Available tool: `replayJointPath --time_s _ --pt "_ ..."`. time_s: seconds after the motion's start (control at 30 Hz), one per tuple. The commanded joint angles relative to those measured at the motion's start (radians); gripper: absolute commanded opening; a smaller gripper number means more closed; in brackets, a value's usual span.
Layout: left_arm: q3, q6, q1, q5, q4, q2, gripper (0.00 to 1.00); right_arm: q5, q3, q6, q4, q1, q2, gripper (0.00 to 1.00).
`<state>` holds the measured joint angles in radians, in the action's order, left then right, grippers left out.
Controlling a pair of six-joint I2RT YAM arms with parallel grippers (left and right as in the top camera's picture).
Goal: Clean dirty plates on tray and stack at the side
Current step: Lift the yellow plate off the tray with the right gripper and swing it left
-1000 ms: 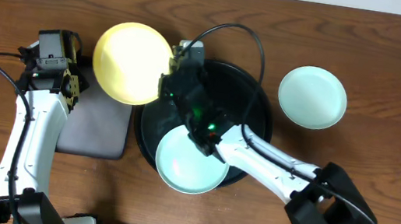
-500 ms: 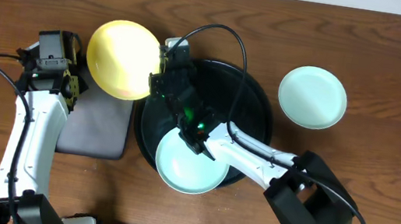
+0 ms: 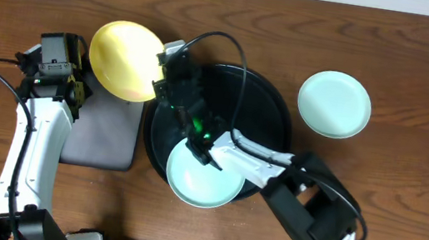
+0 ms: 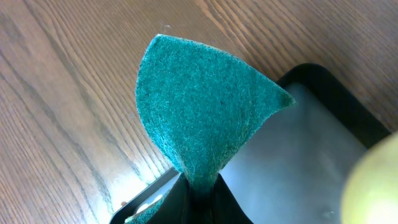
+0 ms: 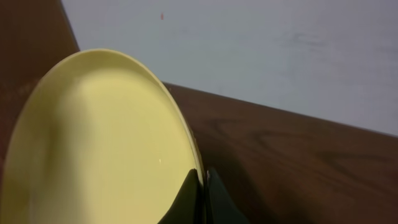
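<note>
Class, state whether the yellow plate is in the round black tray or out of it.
Out: the right gripper pinches the yellow plate by its rim, holding it mostly left of the tray.

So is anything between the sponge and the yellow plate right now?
Nothing visible. The yellow plate, pinched at its rim by the right gripper, hangs beside the green sponge in the left gripper, with only open air between them.

One yellow plate (image 3: 124,60); two mint-blue plates (image 3: 334,104) (image 3: 206,182); one round black tray (image 3: 276,103); one rectangular tray (image 3: 102,138); one green sponge (image 4: 199,112).
</note>
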<state>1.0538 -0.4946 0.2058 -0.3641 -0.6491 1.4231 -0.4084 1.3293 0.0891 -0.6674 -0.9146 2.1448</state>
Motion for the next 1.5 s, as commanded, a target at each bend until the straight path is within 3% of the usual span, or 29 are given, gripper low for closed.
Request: replayJointPath --time_s 0.0,0.23,0.5,0.77,1.0,1.47 --pt "-0.008 -0.009 -0.002 -0.026 0.0 -0.021 0.07 -0.014 0.061 -0.169 -0.022 -0.023 0.053 0.01" --pt "-0.008 -0.009 -0.002 -0.026 0.001 -0.021 0.08 -0.014 0.117 -0.391 -0.092 -0.035 0.094 0.02" --pt "-0.008 -0.008 -0.002 -0.026 0.003 -0.021 0.08 -0.004 0.129 -0.783 -0.365 -0.056 0.094 0.01" --pt "-0.008 -0.008 -0.002 -0.026 0.003 -0.021 0.07 0.021 0.129 -1.012 -0.44 -0.111 0.094 0.01" --pt "-0.008 -0.008 -0.002 -0.026 0.003 -0.021 0.08 0.02 0.129 -1.099 -0.48 -0.127 0.094 0.01" --pt "-0.008 -0.008 -0.002 -0.026 0.004 -0.021 0.08 -0.088 0.129 -1.099 -0.496 -0.127 0.094 0.01"
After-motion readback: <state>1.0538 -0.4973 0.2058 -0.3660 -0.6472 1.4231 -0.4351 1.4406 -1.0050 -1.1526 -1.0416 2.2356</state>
